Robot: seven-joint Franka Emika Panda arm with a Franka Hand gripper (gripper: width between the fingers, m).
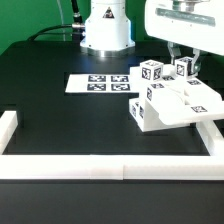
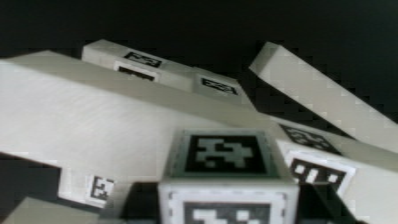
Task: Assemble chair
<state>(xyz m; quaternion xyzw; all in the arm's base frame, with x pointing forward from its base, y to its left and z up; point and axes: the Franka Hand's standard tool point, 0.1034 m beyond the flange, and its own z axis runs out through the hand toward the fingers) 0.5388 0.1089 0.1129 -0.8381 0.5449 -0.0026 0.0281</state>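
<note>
The partly built white chair (image 1: 170,106) stands at the exterior view's right, made of slabs and blocks with black-and-white tags. A tagged leg post (image 1: 150,71) sticks up from it. My gripper (image 1: 186,60) hangs over the chair's far right part and is shut on a white tagged block piece (image 1: 186,68). In the wrist view the same block (image 2: 226,160) sits between my dark fingers (image 2: 146,208), with the gripper (image 2: 228,208) closed on its sides. Below it lie the chair's wide slab (image 2: 89,110) and a slanted bar (image 2: 320,92).
The marker board (image 1: 100,82) lies flat on the black table left of the chair. A long white border rail (image 1: 90,168) runs along the front, with side pieces at the left (image 1: 8,128) and right (image 1: 212,135). The robot base (image 1: 105,30) stands at the back.
</note>
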